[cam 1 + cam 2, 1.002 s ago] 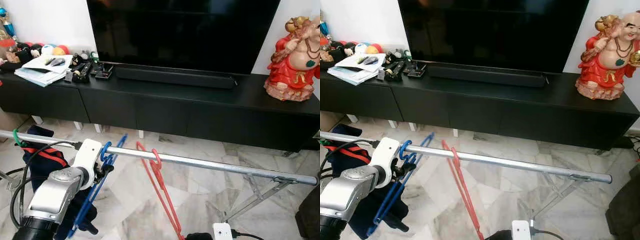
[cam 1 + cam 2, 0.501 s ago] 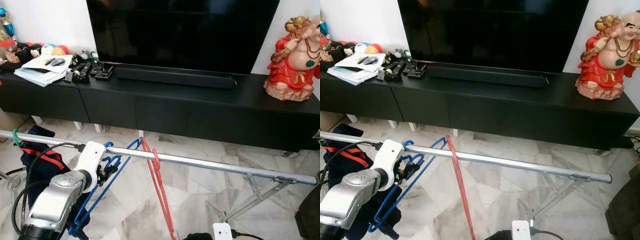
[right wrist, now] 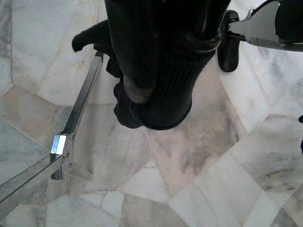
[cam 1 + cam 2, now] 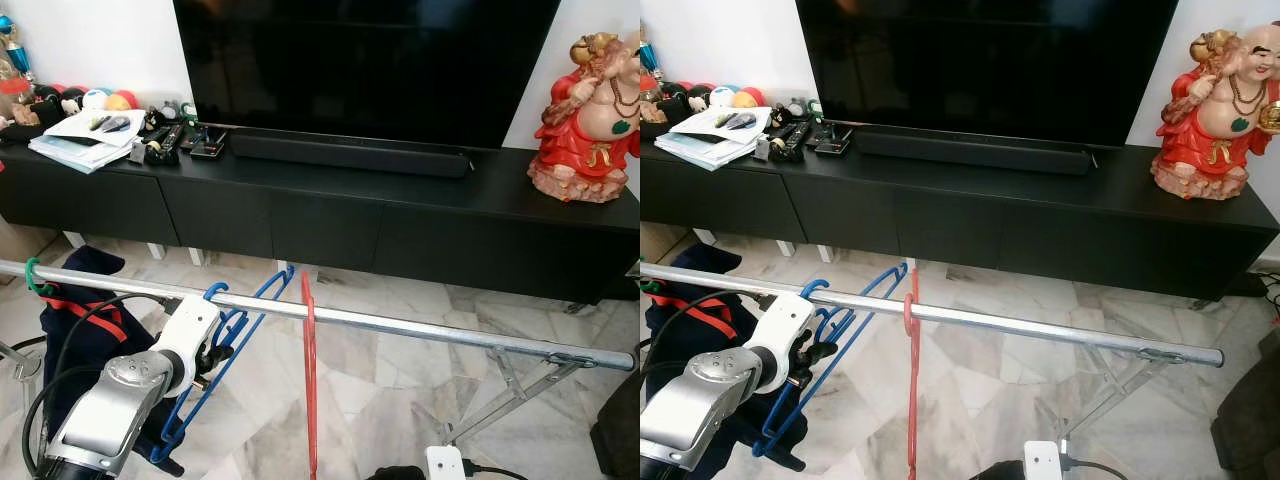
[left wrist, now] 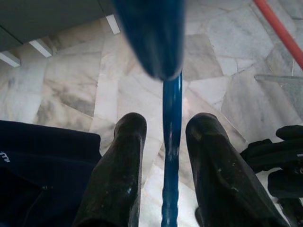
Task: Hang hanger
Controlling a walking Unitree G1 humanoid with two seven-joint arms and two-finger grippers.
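A blue hanger (image 4: 235,335) has its hook over the silver rail (image 4: 420,330), and its body slants down toward me. My left gripper (image 4: 212,352) is just below the rail at the hanger's neck. In the left wrist view the blue bar (image 5: 172,123) runs between the two black fingers (image 5: 125,161). Floor shows in the gap beside one finger, so the gripper (image 5: 168,120) stands open around the bar. A red hanger (image 4: 308,380) hangs on the rail just to the right, seen edge-on. My right arm (image 4: 445,465) stays low at the bottom edge.
Dark clothes (image 4: 75,320) and a green hook (image 4: 33,278) hang at the rail's left end. Behind the rail are a long black TV cabinet (image 4: 330,215) and a red statue (image 4: 590,120). The rack's folding leg (image 4: 500,400) slants down at the right over marble floor.
My left gripper and the blue hanger have shifted right and a little down along the rail. The blue hanger's far end pushed against the red hanger, which turned edge-on.
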